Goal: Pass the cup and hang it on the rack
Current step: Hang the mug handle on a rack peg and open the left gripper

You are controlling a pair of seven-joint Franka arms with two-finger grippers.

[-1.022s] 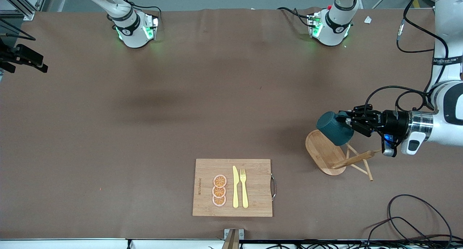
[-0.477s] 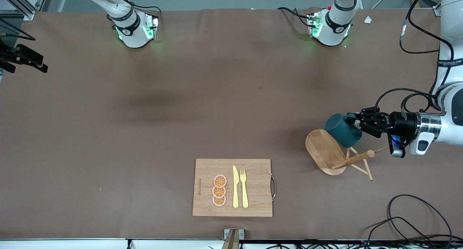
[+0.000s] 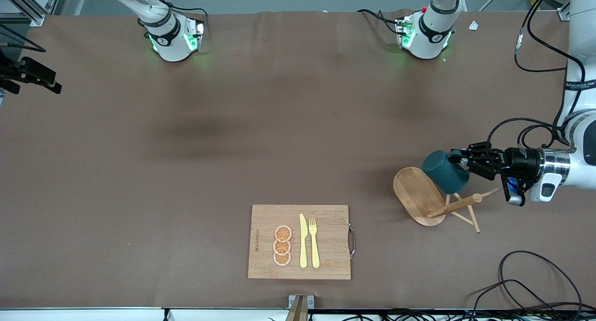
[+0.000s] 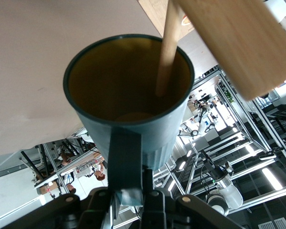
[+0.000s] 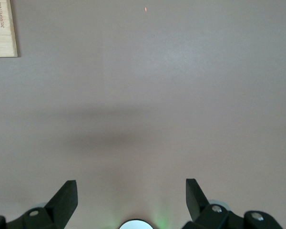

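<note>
The dark teal cup (image 3: 443,171) hangs on its side over the rack (image 3: 417,196), a light wooden mug tree with an oval base, a post (image 3: 455,205) and thin pegs. My left gripper (image 3: 462,164) is shut on the cup's handle (image 4: 125,155). In the left wrist view the cup (image 4: 105,133) shows its yellowish inside, and one peg (image 4: 168,47) reaches into its mouth beside the thick post (image 4: 238,43). My right gripper (image 5: 131,196) is open with nothing between its fingers, high over bare table; it shows at the left edge of the front view and waits.
A wooden cutting board (image 3: 326,239) with a yellow knife, a fork and orange slices lies near the front edge, mid-table; its corner (image 5: 2,28) shows in the right wrist view. Black cables (image 3: 535,283) loop near the front corner at the left arm's end.
My left gripper has carried the cup a little toward the left arm's end of the table, from over the base's edge to over the pegs. The right arm has not moved.
</note>
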